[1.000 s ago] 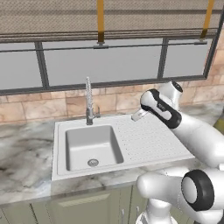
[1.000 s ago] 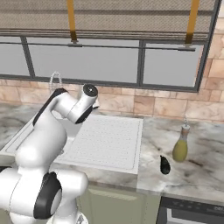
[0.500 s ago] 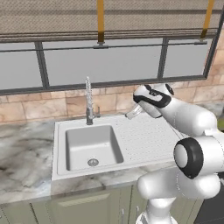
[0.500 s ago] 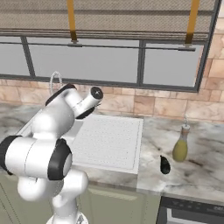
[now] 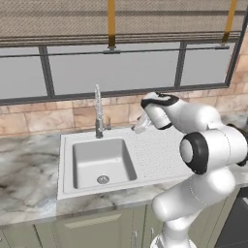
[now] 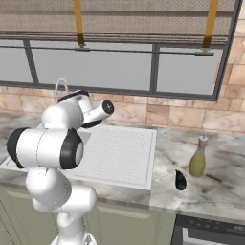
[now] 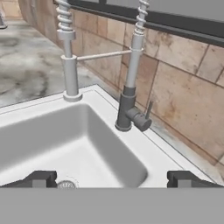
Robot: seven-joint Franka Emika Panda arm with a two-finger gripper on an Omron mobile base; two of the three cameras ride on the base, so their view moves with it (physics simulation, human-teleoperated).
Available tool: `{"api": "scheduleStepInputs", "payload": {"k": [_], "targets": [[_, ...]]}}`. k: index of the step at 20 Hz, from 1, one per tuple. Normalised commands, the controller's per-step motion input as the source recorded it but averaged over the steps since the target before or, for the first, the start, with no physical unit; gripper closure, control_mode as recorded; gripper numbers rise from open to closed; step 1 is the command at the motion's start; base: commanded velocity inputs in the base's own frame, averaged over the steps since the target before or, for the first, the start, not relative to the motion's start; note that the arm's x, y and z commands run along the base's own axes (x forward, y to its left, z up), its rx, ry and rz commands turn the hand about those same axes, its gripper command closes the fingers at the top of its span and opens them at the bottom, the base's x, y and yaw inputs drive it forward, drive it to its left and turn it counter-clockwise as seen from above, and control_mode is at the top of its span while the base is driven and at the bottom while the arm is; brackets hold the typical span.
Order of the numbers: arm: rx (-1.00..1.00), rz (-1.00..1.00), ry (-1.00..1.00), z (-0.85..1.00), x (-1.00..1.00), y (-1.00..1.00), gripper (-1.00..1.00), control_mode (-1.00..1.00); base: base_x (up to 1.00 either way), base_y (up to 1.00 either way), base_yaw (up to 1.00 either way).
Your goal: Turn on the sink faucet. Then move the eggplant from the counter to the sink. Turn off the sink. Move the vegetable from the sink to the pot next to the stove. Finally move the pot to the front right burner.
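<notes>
Chrome sink faucet (image 7: pixel 131 65) stands just ahead of the gripper (image 7: pixel 111 178), its fingers spread wide apart.

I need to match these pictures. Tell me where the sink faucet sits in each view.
Left base view: sink faucet stands left of centre, behind the basin.
Right base view: its arch peeks over the arm, upper left.
Hand view: centre, dark base with side lever.
Shared landmark: the sink.

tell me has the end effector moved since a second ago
Yes. In the left base view the end effector has swung left over the drainboard, closer to the sink faucet.
</notes>
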Motion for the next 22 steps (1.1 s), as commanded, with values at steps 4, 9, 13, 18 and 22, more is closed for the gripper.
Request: {"api": "scheduleStepInputs", "payload": {"k": [4,9,13,18,22], "targets": [[0.07,0.11,-0.04,0.0,0.2,0.1,-1.0,-1.0,0.0,0.0,0.0],[0.07,0.13,-0.06,-0.01,0.27,0.13,-1.0,-1.0,0.0,0.0,0.0],[0.04,0.13,-0.09,-0.13,0.39,0.19,-1.0,-1.0,0.0,0.0,0.0],[0.01,0.11,-0.08,-0.19,0.36,0.26,-1.0,-1.0,0.0,0.0,0.0],[0.01,0.09,-0.06,-0.19,0.38,0.21,-1.0,-1.0,0.0,0.0,0.0]]}}
